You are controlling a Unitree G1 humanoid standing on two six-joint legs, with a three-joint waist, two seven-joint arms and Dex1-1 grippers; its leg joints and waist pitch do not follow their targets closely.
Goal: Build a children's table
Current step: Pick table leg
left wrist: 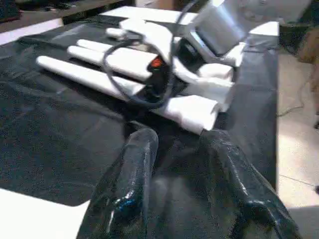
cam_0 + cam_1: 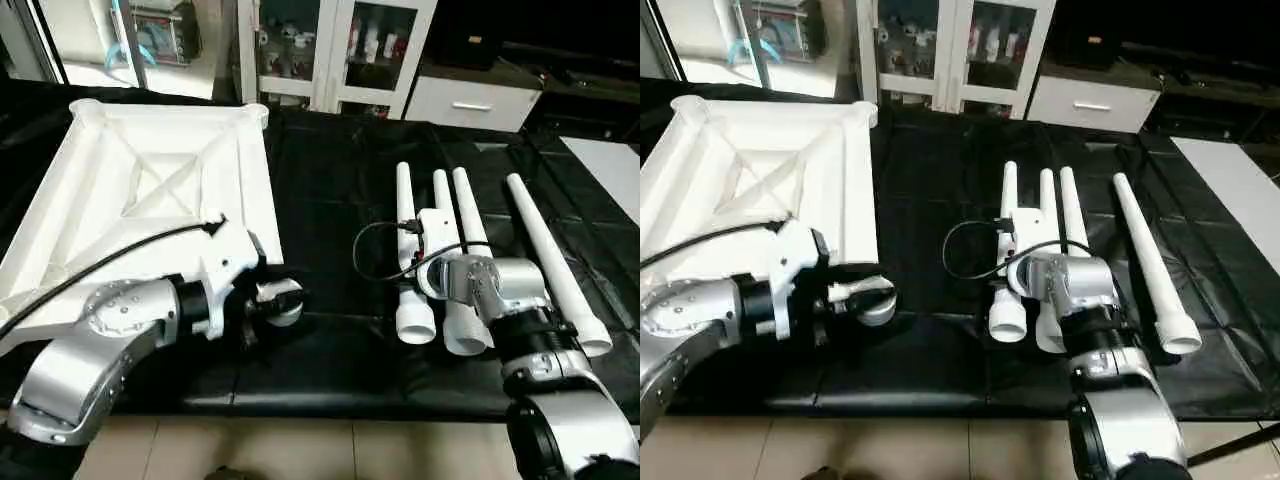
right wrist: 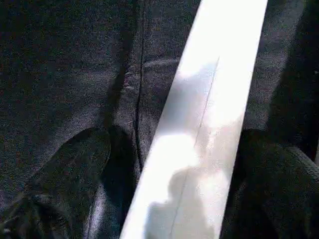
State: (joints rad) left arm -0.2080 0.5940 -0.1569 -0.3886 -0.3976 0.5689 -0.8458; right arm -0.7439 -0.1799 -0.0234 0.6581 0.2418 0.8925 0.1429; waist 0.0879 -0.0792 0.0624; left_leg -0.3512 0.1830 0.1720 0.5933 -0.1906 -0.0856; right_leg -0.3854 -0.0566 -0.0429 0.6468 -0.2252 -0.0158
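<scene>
Black mat (image 2: 330, 200) under white cabinet (image 2: 335, 50); left gripper (image 1: 184, 199) half-spread, empty; right gripper (image 3: 169, 189) wide astride leg (image 3: 199, 129).

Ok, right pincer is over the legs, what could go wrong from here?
1. The right pincer stands open astride one leg, and three legs lie bunched together. Closing may catch or push a neighbour.
2. The wrist cable loops across the bunch and might snag on lifting.
3. The legs are round on a smooth black sheet, wide ends near the front edge. A nudge could roll one off.
</scene>
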